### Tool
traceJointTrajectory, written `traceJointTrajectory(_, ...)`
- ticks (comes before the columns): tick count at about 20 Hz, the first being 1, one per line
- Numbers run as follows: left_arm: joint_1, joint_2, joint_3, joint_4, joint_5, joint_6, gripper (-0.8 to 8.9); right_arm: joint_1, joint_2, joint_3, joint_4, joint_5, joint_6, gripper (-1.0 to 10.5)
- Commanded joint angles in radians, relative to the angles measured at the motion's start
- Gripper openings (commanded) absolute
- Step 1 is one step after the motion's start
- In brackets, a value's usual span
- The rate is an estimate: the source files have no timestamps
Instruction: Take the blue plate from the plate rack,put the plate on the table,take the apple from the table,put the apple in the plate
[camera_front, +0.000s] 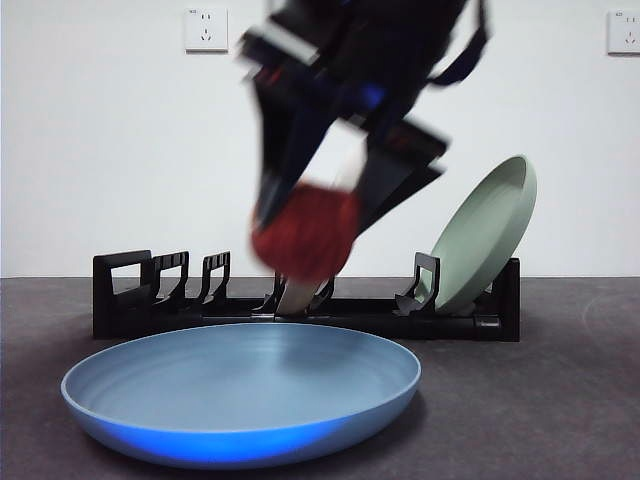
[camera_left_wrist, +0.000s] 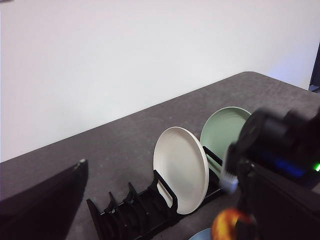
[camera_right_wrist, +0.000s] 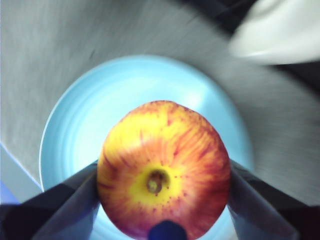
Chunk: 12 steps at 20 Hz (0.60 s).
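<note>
- Right wrist view pretty much tells the story: the right claw (camera_right_wrist: 162, 185) is clamped on the apple (camera_right_wrist: 164, 167), one jaw on each side, stem facing the camera, and the blue plate (camera_right_wrist: 75, 130) sits straight underneath.
- From the front, the apple (camera_front: 303, 243) hangs in the air above the blue plate (camera_front: 240, 385), clearly not touching it. The plate lies flat on the counter (camera_front: 560, 400), near side, with the rack (camera_front: 300, 310) just behind it.
- Everything's blurry, so I'd guess the arm is mid-move. I'd slow down and drop straight toward the plate's middle.
- I wouldn't let go from this height; a round apple would likely bounce or roll over that shallow rim. Get it touching the plate first, then spread the jaws.
- Lift straight up afterwards so a jaw doesn't nudge it.
- Mind the white plate (camera_left_wrist: 181, 170) and green plate (camera_left_wrist: 222, 127) in the rack, on the far side.
- Left claw waits off to the side; it's wide open.
</note>
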Motion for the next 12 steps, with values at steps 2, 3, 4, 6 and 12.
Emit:
traceJointTrajectory(2, 0.003, -0.001, -0.003, 0.005, -0.002, 0.008, 5.01, 0.05, 0.084, 0.004, -0.012, -0.001, -0.019, -0.1)
traceJointTrajectory(3, 0.003, -0.001, -0.003, 0.004, -0.002, 0.008, 5.01, 0.058, 0.095, 0.004, -0.014, 0.001, -0.019, -0.1)
traceJointTrajectory(4, 0.003, -0.001, -0.003, 0.004, -0.001, 0.008, 5.01, 0.068, 0.104, 0.004, -0.015, 0.0, -0.019, 0.1)
traceJointTrajectory(6, 0.003, -0.001, -0.003, 0.004, -0.001, 0.008, 5.01, 0.086, 0.109, 0.004, -0.016, 0.001, -0.028, 1.1)
traceJointTrajectory(12, 0.003, -0.001, -0.003, -0.018, 0.0, 0.007, 5.01, 0.097, 0.109, 0.004, -0.016, 0.036, -0.03, 4.8)
